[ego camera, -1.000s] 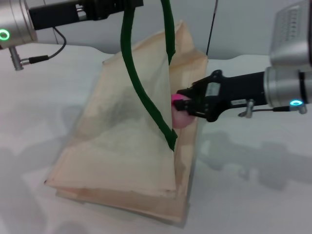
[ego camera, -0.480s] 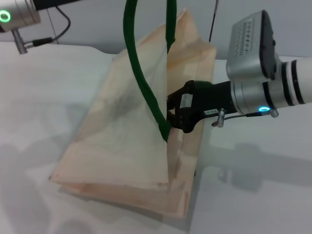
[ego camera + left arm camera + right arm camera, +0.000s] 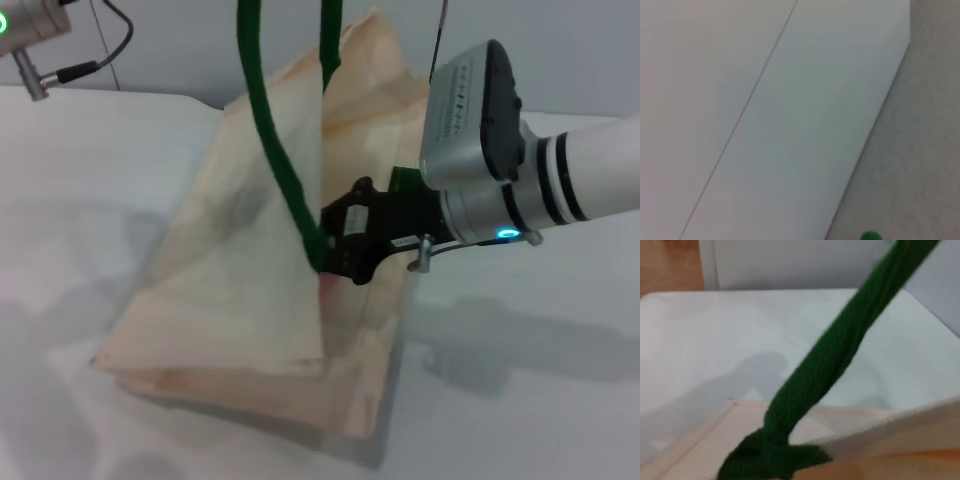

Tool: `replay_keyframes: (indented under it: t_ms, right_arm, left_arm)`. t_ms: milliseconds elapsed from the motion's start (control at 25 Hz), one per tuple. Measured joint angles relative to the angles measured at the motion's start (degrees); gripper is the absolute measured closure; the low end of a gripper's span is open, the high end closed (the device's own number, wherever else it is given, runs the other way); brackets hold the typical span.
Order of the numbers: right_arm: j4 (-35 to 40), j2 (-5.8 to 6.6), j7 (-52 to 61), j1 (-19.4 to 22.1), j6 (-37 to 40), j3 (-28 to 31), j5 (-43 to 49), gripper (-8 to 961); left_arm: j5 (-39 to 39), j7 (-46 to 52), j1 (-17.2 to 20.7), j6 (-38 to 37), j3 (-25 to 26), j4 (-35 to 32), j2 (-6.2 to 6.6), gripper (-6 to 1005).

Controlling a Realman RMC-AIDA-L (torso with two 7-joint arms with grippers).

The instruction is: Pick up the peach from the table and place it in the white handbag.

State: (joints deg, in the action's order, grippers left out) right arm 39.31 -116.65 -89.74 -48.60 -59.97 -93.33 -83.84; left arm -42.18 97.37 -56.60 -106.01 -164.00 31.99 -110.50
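The right end effector [image 3: 335, 255] reaches into the mouth of the handbag [image 3: 250, 290] on the worktop [image 3: 520, 400], its grip still closed on the peach, only a pink patch of it visible; release should come deep, clear of the handle [image 3: 275, 150].

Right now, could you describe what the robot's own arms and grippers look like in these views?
The right arm is white with black bands, ending in a silver-grey wrist, a boxy grey module with dotted markings and a small blue-green light. The right gripper is matte black with small white labels. Only the left arm shows at the corner: silver metal, a green light ring, a thin black cable.
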Motion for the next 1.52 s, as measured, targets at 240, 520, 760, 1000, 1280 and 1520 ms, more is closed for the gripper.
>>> replay_keyframes:
  t_ms: [240, 520, 760, 1000, 1280, 1520]
  right_arm:
    - [0.1, 0.26, -0.8, 0.4, -0.7, 0.0, -2.5, 751]
    - [0.2, 0.49, 0.1, 0.7, -1.2, 1.9, -2.3, 532]
    - [0.1, 0.80, 1.7, 1.6, -0.1, 7.1, 1.3, 184]
    - [2.1, 0.80, 6.5, 3.9, 4.2, 11.4, 8.3, 99]
    - [6.4, 0.81, 11.5, 8.5, 10.3, 16.5, 13.7, 57]
    - [10.6, 0.43, 11.9, 13.3, 15.7, 19.1, 12.5, 58]
  left_arm:
    - [0.0, 0.0, 0.8, 0.4, 0.0, 0.0, 0.03, 832]
    - [-1.2, 0.6, 2.1, 2.3, 0.0, 0.0, 0.26, 828]
    - [-1.3, 0.9, 2.9, 3.4, 0.0, -0.1, 0.50, 825]
    - [-1.4, 0.9, 3.6, 5.2, 0.0, -0.1, 0.41, 822]
    - [-1.4, 0.2, 4.6, 6.3, 0.1, -0.7, 0.34, 583]
    - [-3.0, -3.6, 6.0, 6.8, 0.1, -0.7, -0.26, 560]
